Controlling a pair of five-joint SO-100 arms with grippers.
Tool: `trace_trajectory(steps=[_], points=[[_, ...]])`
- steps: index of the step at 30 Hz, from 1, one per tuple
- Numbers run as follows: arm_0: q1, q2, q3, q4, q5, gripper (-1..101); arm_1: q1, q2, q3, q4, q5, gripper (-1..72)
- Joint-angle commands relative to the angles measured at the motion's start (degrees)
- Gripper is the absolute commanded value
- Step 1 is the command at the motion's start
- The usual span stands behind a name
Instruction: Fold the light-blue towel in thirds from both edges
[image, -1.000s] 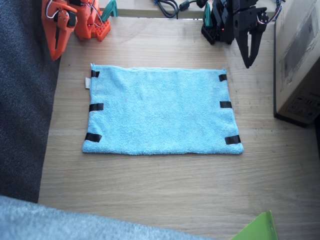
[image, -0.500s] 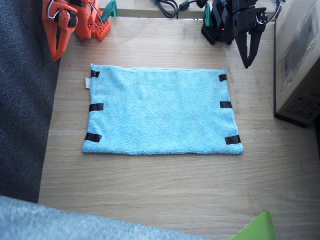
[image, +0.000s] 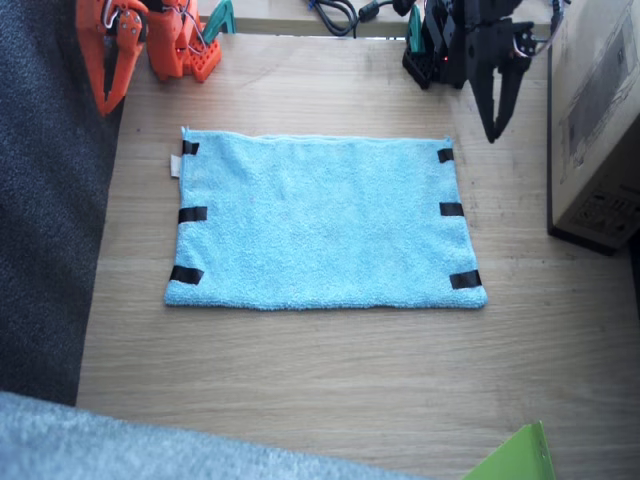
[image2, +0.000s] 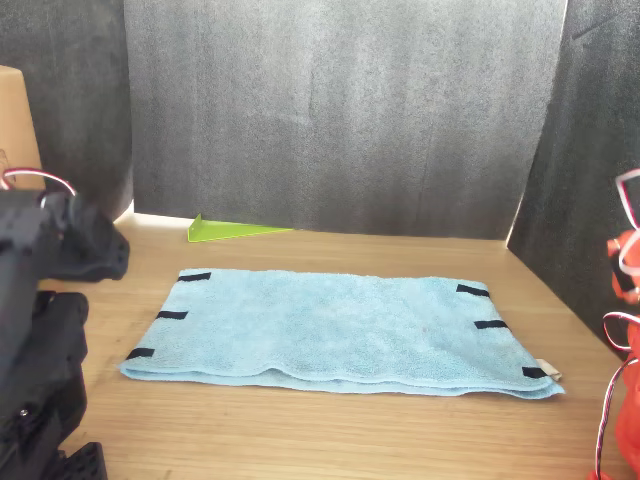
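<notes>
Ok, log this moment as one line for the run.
towel: flat, unfolded | left gripper: shut, beyond towel's far corner | right gripper: shut, off towel | fold: not started

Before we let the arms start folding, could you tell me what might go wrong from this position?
1. The light-blue towel lies flat, so a gripper pinching a taped short edge could scrape the table or miss the cloth.
2. The left gripper, shut, hangs close to a cardboard box; a wide swing might hit it.
3. The right gripper sits at the table's edge beyond the towel's corner, so its reach may be awkward.
</notes>
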Motion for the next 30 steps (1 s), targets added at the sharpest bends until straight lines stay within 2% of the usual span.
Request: trace_trajectory(steps=[1, 8, 12, 23, 30], points=[[0.09, -11.07, -7.82, -0.7, 1.93, 0, 2.64, -12.83, -9.93, 0.53, 0.26, 0.3], [0.0, -21.97, -18.11, 2.11, 2.2, 5, 9.58, -26.89, -22.41, 4.83, 4.31, 16.3], [-0.88, -26.1, -20.3, 2.29, 2.29, 10, 13.27, -37.62, -29.27, 8.53, 6.33, 20.0], [-2.99, -37.97, -25.66, 2.72, 0.88, 13, 16.44, -56.69, -34.01, 7.21, 9.67, 17.5], [-4.13, -40.69, -26.1, 2.81, 0.79, 15, 17.93, -62.75, -34.63, 4.66, 11.07, 17.6]])
